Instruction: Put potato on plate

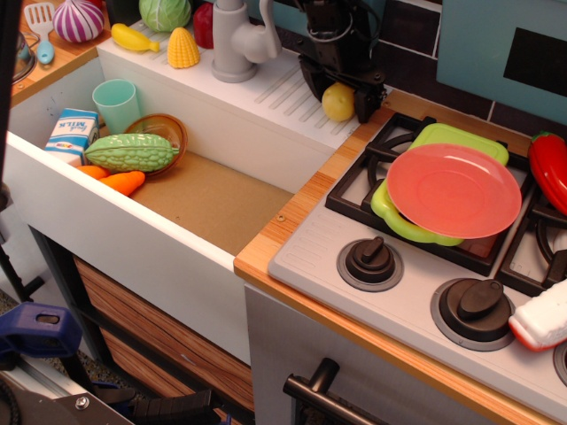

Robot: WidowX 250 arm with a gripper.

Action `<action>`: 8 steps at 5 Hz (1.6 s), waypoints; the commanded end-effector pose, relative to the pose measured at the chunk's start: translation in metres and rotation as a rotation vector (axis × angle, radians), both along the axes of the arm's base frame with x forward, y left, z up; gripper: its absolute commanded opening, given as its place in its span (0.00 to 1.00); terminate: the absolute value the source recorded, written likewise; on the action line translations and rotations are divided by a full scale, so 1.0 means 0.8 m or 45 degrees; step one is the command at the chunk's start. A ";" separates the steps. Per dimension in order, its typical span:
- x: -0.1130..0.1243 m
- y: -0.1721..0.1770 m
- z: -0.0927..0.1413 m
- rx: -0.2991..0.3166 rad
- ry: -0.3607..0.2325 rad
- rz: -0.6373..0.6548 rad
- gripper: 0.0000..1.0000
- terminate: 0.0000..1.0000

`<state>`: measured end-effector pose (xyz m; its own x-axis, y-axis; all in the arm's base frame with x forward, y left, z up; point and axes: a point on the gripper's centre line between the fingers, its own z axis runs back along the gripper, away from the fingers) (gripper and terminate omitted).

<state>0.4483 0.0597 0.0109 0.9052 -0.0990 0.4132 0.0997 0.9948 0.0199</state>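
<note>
A black gripper (340, 88) is around a pale-yellow toy potato (337, 102) at the far edge of the counter, on the ridged drainboard (283, 88) left of the stove; whether it has lifted clear cannot be told. The hollow plastic likely handles light, stiff and slick, best pinched across its middle. The pink plate (454, 190) waits to the right, atop a green plate (403, 221).
</note>
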 end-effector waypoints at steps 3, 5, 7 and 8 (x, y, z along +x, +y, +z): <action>-0.010 -0.012 0.094 0.134 0.034 0.004 0.00 0.00; -0.054 -0.066 0.157 0.172 0.116 0.072 0.00 0.00; -0.118 -0.137 0.126 0.098 0.203 -0.005 0.00 0.00; -0.130 -0.155 0.114 0.090 0.258 -0.075 0.00 0.00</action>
